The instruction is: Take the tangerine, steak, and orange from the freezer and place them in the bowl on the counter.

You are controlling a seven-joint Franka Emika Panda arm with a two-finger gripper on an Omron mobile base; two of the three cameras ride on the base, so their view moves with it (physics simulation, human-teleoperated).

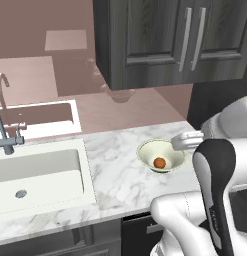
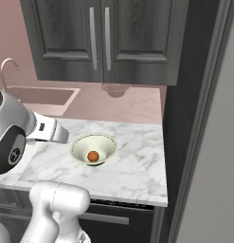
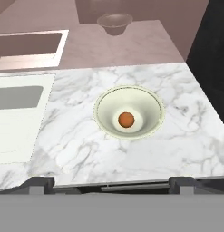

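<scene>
Bowl status: shallow cream-green bowl mid-frame on white marble bench, small round orange fruit inside. Gripper wide open, empty, bottom edge. Risk: clipping bowl rim on swing toward freezer, probably tipping fruit out.

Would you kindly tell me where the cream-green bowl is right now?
The bowl sits on the marble counter right of the sink, holding one small orange fruit.
</scene>
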